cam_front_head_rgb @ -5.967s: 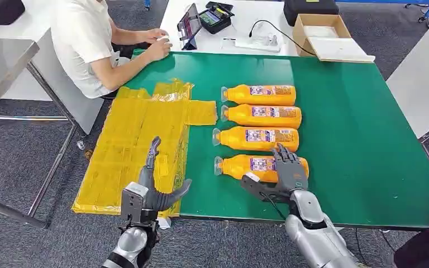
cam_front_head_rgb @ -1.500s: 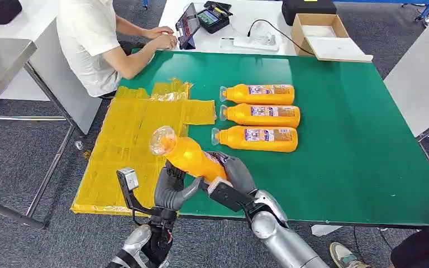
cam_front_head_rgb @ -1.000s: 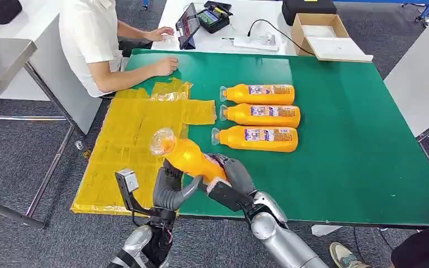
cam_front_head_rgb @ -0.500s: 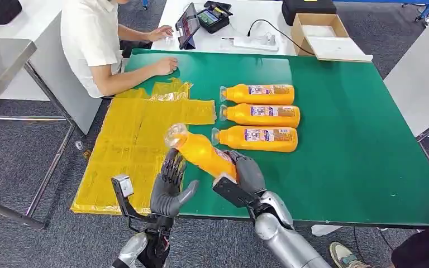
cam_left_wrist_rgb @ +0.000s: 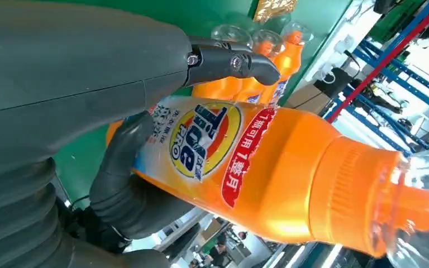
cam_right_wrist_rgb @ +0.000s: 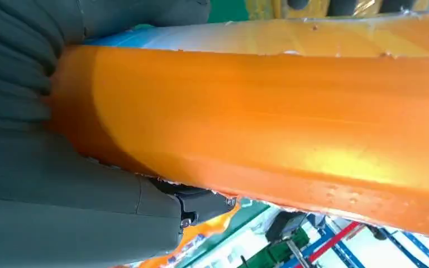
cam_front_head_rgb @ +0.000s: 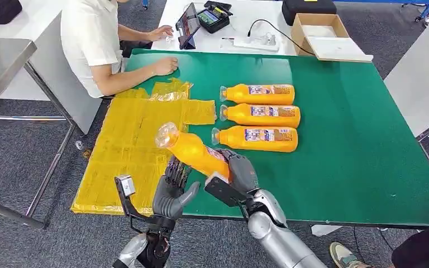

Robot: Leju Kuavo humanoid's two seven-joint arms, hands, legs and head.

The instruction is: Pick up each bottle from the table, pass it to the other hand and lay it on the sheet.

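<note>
My right hand [cam_front_head_rgb: 239, 173] grips an orange bottle [cam_front_head_rgb: 192, 154] by its lower end and holds it tilted above the table's front edge, clear cap up and to the left over the yellow sheet [cam_front_head_rgb: 128, 139]. My left hand [cam_front_head_rgb: 173, 190] is just under the bottle's middle with its fingers spread and holds nothing. The left wrist view has the bottle's label [cam_left_wrist_rgb: 201, 142] close before my left hand [cam_left_wrist_rgb: 89, 67]. In the right wrist view my right hand [cam_right_wrist_rgb: 61, 195] is wrapped on the bottle [cam_right_wrist_rgb: 290, 111]. Three more orange bottles [cam_front_head_rgb: 261, 115] lie in a row on the green table [cam_front_head_rgb: 346, 139].
A person in a white shirt [cam_front_head_rgb: 95, 44] sits at the table's far left corner, one hand resting on the green top. A cardboard box [cam_front_head_rgb: 324, 34], a tablet [cam_front_head_rgb: 189, 25] and cables lie on the white table behind. A grey table [cam_front_head_rgb: 424, 78] stands on the left.
My right hand lifted the nearest bottle off the table and carried it left. My left hand, already open a second ago, still has its fingers spread. The bottle's cap shifted slightly left.
</note>
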